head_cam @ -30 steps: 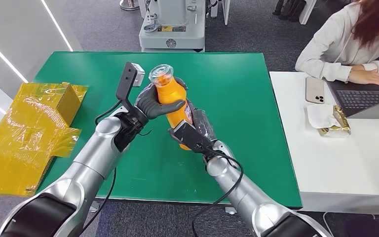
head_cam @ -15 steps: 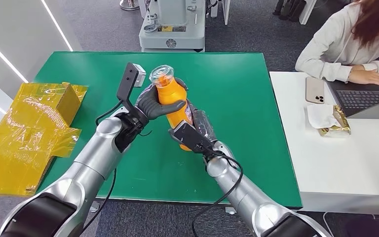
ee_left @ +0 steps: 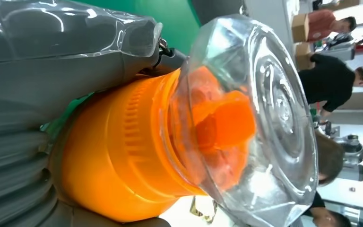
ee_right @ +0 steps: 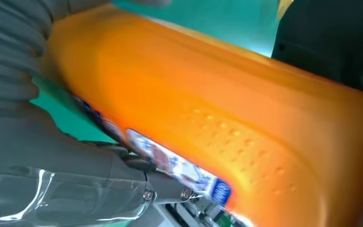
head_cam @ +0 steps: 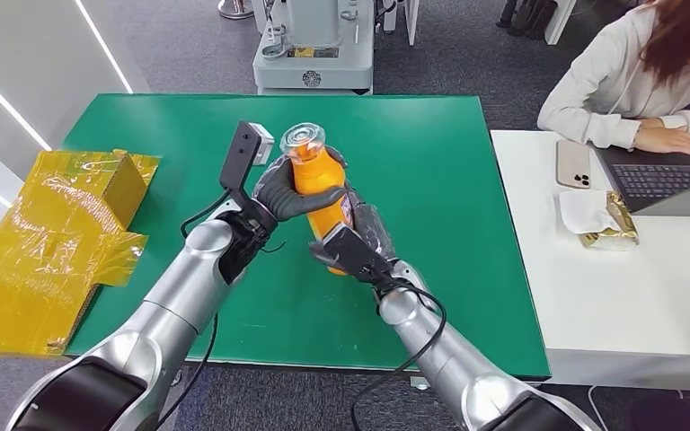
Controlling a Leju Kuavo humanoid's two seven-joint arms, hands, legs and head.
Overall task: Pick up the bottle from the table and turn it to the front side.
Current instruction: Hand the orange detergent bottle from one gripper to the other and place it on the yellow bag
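An orange bottle (head_cam: 319, 190) with a clear faceted cap (head_cam: 303, 137) hangs upright above the green table (head_cam: 431, 180). My left hand (head_cam: 287, 193) wraps around its upper body just under the neck. My right hand (head_cam: 364, 235) grips its lower part, mostly hidden behind the wrist camera. Close up in the left wrist view, the bottle (ee_left: 123, 156) and its cap (ee_left: 255, 123) sit against my left hand (ee_left: 28, 104). The right wrist view has the bottle's side (ee_right: 227, 118) with a blue and white label (ee_right: 179, 168), held by my right hand (ee_right: 38, 142).
A crumpled yellow foil package (head_cam: 49, 242) lies at the table's left edge. A white side table (head_cam: 620, 287) to the right carries a phone (head_cam: 573, 164), a laptop and a snack wrapper, with a seated person (head_cam: 647, 72) typing there. A grey machine (head_cam: 314, 45) stands behind the table.
Both hands have shifted the bottle slightly to the right and toward me. It now stands a little straighter, with its cap slightly farther from the table's far edge.
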